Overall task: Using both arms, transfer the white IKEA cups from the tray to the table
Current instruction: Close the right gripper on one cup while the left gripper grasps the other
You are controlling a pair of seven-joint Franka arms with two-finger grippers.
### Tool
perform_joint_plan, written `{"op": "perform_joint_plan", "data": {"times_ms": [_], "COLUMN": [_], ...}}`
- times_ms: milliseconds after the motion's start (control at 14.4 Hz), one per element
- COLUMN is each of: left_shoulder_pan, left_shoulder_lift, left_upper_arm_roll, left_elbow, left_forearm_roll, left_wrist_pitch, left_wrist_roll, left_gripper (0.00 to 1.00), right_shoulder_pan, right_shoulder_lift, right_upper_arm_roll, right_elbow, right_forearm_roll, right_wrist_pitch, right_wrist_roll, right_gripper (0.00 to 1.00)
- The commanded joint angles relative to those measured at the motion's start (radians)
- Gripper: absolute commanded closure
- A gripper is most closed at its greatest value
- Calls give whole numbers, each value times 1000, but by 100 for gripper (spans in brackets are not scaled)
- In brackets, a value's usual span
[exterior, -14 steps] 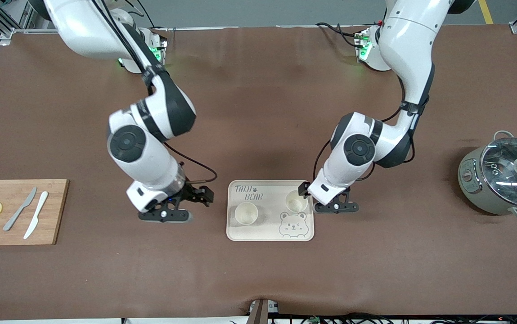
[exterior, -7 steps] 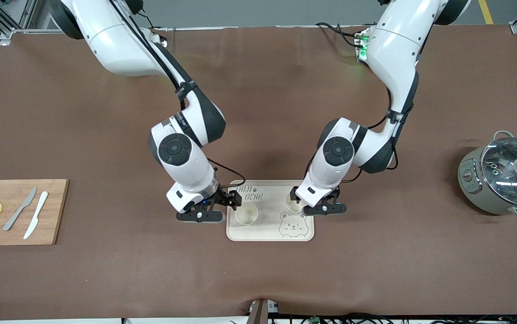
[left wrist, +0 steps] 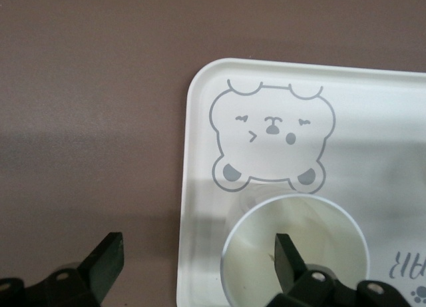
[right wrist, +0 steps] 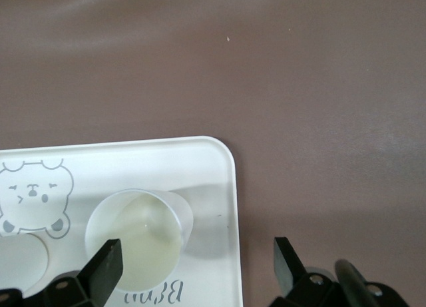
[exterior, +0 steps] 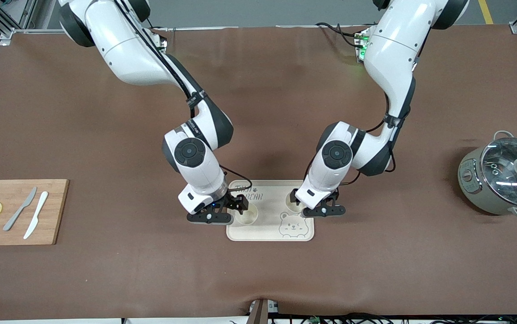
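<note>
1. On the tray [exterior: 269,231], near the table [exterior: 258,279] centre, I am logging two white IKEA cups, both standing upright with mouths up and their long axes vertical: one cup [exterior: 248,215] toward the right arm's end, the other cup [exterior: 295,204] toward the left arm's end and slightly farther from the front camera.
2. I am reading the right gripper [exterior: 236,208] as spread wide and empty, one finger [right wrist: 106,267] over its cup's mouth, the other off the tray's edge.
3. I am reading the left gripper [exterior: 314,204] as likewise wide and empty, one finger [left wrist: 287,257] inside its cup's rim, the other outside over the table.
4. Risk I am weighing: each pair straddles a thin wall off-centre, so closing or descending askew could tip a cup or drag the tray.
</note>
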Motion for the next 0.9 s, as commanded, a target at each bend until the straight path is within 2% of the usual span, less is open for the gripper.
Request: {"op": "perform_joint_plan", "data": {"times_ms": [0, 347, 417, 486, 833], "left_shoulder_pan": [-10, -17, -17, -14, -16], "left_shoulder_lift": [23, 64, 65, 58, 61], "left_upper_arm_roll": [9, 9, 7, 9, 9], "left_elbow": [20, 18, 18, 18, 18], "left_forearm_roll": [24, 22, 12, 19, 30], "left_wrist_pitch": [11, 134, 151, 151, 151], "left_wrist_roll": [-23, -25, -37, -70, -75], "left_gripper": [0, 0, 36, 99, 100], "right_shoulder_pan": [27, 39, 41, 41, 48], "right_shoulder_lift": [36, 72, 75, 80, 114], "right_upper_arm_roll": [-21, -30, -30, -30, -30], "right_elbow": [41, 42, 42, 42, 41], "right_forearm_roll": [-39, -44, -44, -44, -46], "right_wrist_pitch": [4, 65, 65, 71, 128], "right_wrist_roll": [27, 27, 29, 32, 37], "right_gripper": [0, 0, 0, 0, 0]}}
